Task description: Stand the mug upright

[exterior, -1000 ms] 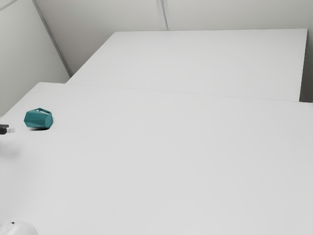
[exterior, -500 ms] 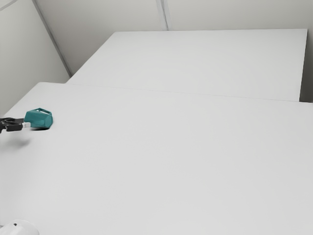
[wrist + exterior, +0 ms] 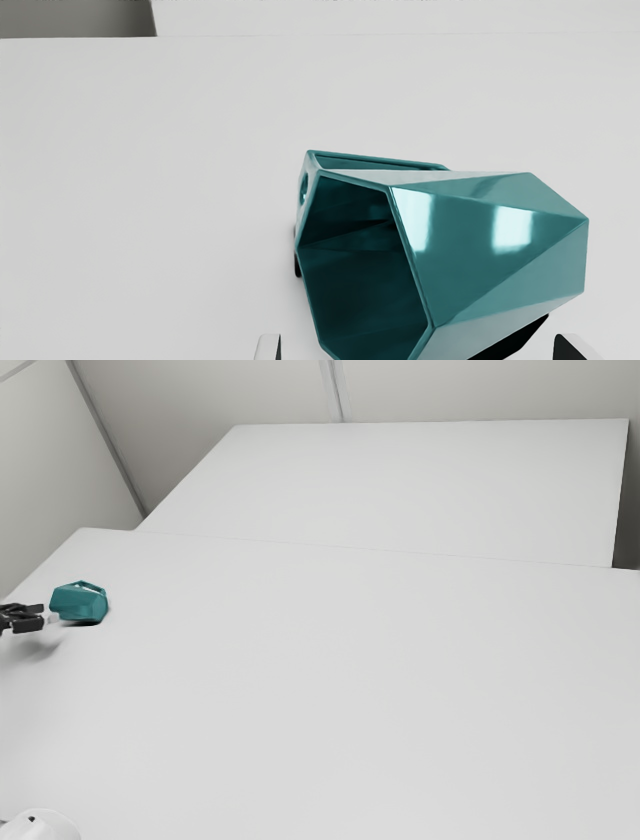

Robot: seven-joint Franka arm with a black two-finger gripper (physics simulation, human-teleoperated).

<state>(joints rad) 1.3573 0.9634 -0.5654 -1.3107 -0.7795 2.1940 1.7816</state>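
At the exterior view's left edge, my black gripper (image 3: 52,619) is beside the teal faceted mug (image 3: 79,602), on the mug's side toward the exterior view's left. The mug lies on its side on the white table. In the wrist view the mug (image 3: 500,240) shows its dark open mouth, with the handle along its far side. My gripper (image 3: 417,347) stands open, its two fingertips wide apart at the bottom edge with the near part of the mug in the space between them. I cannot tell whether either fingertip touches it.
The white tabletop (image 3: 340,690) stretches across the exterior view, with a second white surface (image 3: 420,490) behind it. A rounded white part (image 3: 42,827) shows at the exterior view's lower left corner. Pale walls stand behind.
From the exterior view's left edge, my gripper came in toward the mug, then shifted back very slightly over the last half second. The mug looks unmoved.
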